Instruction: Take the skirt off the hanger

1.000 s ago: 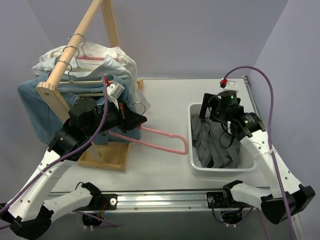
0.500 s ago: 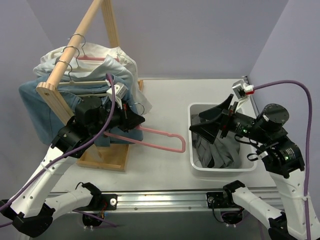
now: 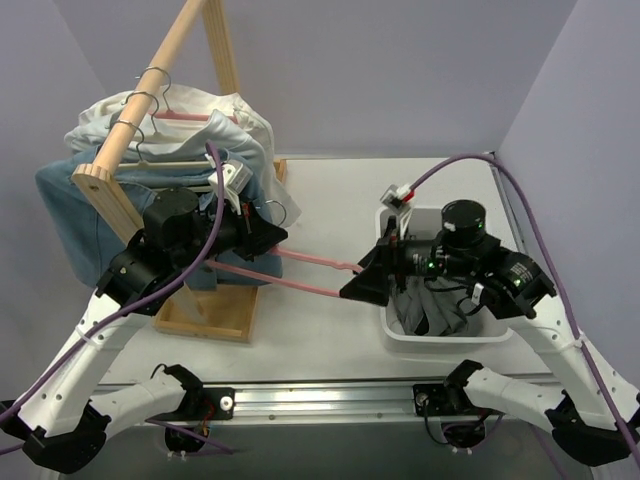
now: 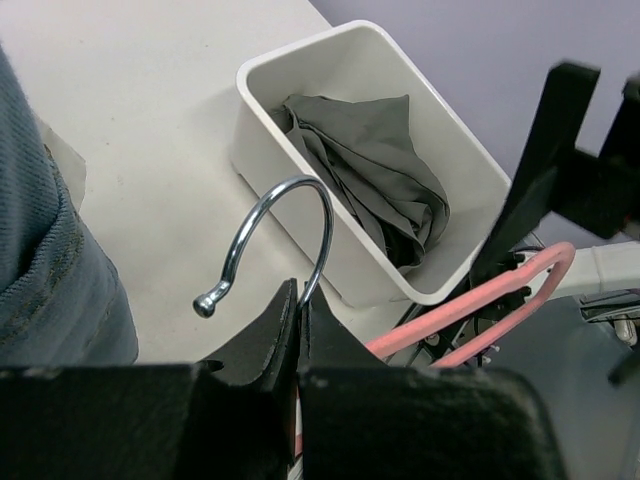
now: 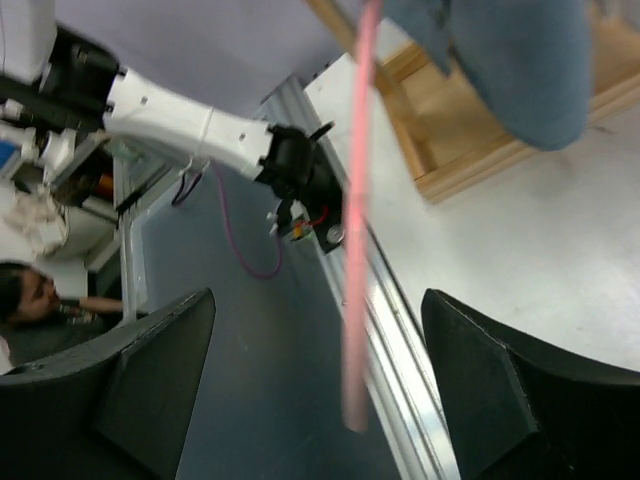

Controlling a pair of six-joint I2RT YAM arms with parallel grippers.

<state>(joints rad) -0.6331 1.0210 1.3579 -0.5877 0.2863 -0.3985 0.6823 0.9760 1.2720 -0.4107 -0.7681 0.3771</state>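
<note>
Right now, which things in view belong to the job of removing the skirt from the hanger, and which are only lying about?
Job: skirt; white bin; pink hanger; left jaws, shut on its hook; right jaws, open.
Lying about: wooden rack; denim garment; white shirt; cream hangers.

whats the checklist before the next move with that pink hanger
1. skirt off the hanger, lying in the bin: ok
2. left gripper shut on the hanger by its hook: ok
3. hook free, caught on nothing: ok
4. right gripper open, hanger's bar showing between its fingers: ok
5. right fingers touching the bar: cannot tell
</note>
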